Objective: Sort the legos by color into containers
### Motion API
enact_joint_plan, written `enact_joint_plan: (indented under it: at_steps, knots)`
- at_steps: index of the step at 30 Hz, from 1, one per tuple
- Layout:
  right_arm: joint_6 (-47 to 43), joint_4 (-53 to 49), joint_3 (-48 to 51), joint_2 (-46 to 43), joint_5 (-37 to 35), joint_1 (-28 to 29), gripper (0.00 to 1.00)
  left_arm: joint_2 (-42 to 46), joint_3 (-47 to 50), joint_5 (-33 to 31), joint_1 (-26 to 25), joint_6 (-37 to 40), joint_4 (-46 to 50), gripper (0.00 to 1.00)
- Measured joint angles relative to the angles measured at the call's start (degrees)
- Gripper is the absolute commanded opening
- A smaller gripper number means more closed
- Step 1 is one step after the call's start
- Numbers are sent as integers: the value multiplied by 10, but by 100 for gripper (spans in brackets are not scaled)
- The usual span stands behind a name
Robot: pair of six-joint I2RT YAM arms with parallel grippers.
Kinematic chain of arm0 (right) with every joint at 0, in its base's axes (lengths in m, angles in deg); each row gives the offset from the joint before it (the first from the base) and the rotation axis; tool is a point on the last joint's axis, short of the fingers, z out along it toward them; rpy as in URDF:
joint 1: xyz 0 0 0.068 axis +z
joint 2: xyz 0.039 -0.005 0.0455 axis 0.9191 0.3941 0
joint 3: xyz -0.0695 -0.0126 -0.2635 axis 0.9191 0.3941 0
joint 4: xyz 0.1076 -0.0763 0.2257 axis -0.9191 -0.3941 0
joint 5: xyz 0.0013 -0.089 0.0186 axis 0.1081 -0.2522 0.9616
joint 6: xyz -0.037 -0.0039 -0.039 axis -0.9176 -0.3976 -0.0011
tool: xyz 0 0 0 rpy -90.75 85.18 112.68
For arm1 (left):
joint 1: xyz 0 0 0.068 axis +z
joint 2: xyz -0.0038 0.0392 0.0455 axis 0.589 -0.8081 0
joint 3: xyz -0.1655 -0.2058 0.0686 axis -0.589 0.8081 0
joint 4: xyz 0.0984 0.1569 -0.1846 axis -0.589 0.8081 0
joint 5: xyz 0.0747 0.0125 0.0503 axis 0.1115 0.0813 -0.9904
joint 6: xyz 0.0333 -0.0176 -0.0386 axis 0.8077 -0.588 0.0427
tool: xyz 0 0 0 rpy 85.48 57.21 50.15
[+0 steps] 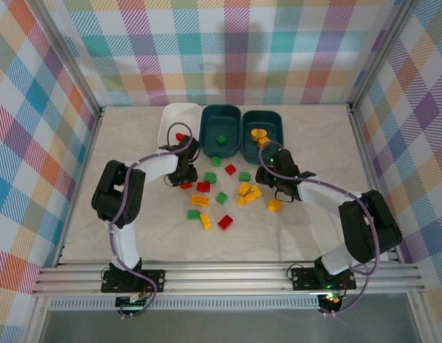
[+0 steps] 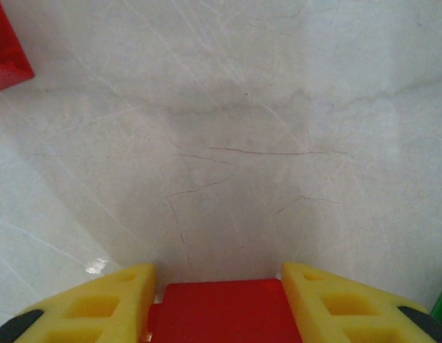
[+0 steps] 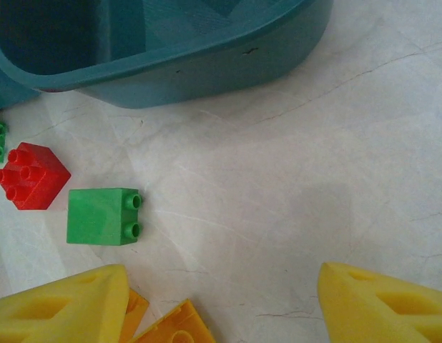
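- Legos lie scattered on the table below a white bin and two teal bins.
- We see the left gripper clamped on a red brick.
- We see the right gripper spread wide above a yellow brick, near a green brick.

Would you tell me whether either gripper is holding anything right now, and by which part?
The left gripper clamps a red lego by its opposite sides; the right gripper holds nothing.
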Motion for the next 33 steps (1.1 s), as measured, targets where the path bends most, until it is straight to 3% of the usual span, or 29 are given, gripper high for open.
enact_joint_plan:
  at_steps: [7, 14, 19, 24, 27, 30, 33]
  knots:
    - [12, 20, 12, 0, 6, 0, 70, 7, -37, -2, -1, 11, 27, 35]
    - [17, 27, 26, -3, 0, 0, 70, -22, -268, -11, 43, 28, 71, 37]
    - [16, 29, 27, -20, -13, 0, 70, -167, -479, 47, 109, 28, 107, 40]
    - [8, 25, 27, -30, -29, 0, 71, -325, -648, 97, 141, 30, 172, 46]
    - [3, 25, 27, -42, -29, 0, 71, -357, -663, 122, 146, 30, 191, 54]
    - [-1, 24, 27, -46, -29, 0, 72, -357, -676, 145, 146, 31, 193, 74]
    - [-3, 25, 27, -46, -27, 0, 72, -346, -664, 166, 144, 39, 185, 87]
